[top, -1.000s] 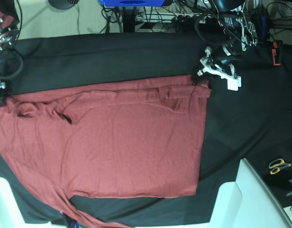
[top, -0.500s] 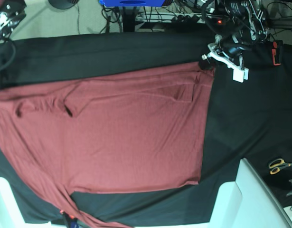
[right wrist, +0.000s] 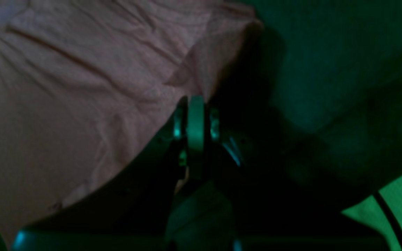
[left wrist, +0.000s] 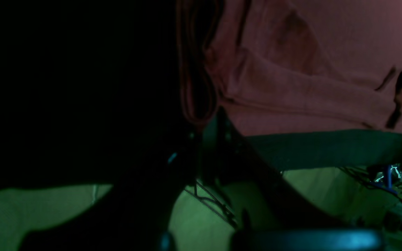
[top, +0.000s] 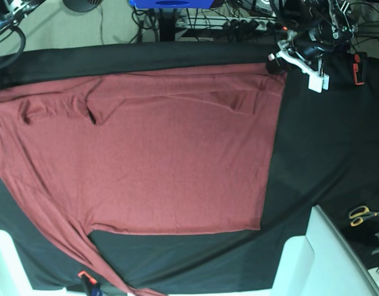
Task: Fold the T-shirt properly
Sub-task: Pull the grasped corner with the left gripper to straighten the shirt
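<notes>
Red knit: shirt (top: 152, 154) lies spread over the black sheet (top: 312, 148), body mostly flat, one sleeve trailing off down and rightward to the bottom edge, a little left of the middle, in the base view
Far edge: a narrow band along the top is doubled over, with a few small tucks in it, so it's not totally smooth up there
Left gripper: sits at the shirt's top right corner in the base view (top: 277, 66), jaws pressed together on the fabric; its wrist cam shows a bunched fold of red cloth (left wrist: 197, 104) running right down into the jaws
Right gripper: barely in the base view, off the top left; on its own wrist cam the jaws (right wrist: 195, 104) look pinched together with the shirt edge (right wrist: 222, 45) right at the tips, so I'd call it clamped on the cloth, though it's dark and I can't see the actual pinch
Step in hand: looks to me like spreading, both arms holding the far edge out taut across the sheet, before any real fold gets made
Next move: probably set that edge down flat without dragging it crooked, then let go and regrip for the first fold, sleeves in first I'd guess
Watch out for: thin knit stretches and clings, so releasing unevenly could leave the doubled band and tucks baked in
Off to the side: scissors (top: 360, 214) near the right edge, well apart from the shirt
</notes>
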`<state>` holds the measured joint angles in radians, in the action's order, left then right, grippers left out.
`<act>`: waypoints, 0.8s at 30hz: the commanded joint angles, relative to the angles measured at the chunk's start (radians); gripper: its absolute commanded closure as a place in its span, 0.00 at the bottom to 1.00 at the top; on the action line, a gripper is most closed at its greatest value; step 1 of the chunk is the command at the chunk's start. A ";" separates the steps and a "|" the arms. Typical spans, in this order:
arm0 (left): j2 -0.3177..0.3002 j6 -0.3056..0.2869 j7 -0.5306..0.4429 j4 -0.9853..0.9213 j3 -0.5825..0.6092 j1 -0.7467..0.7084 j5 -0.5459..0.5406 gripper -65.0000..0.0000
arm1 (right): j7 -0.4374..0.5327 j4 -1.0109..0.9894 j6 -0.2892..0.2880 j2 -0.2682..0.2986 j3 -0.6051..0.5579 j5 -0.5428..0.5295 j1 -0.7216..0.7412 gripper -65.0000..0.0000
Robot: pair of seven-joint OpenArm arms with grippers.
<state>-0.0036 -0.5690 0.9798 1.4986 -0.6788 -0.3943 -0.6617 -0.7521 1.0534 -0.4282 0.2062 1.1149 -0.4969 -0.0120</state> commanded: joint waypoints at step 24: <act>-0.040 -0.004 -0.009 0.089 -0.006 -0.102 -0.010 1.00 | 0.018 0.087 -0.005 -0.027 0.008 -0.013 -0.118 1.00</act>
<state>-0.0341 -0.5724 0.9806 1.5707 -0.6788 -0.4885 -0.6617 -0.7544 1.1198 -0.4309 0.1543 1.1152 -0.4995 -0.1265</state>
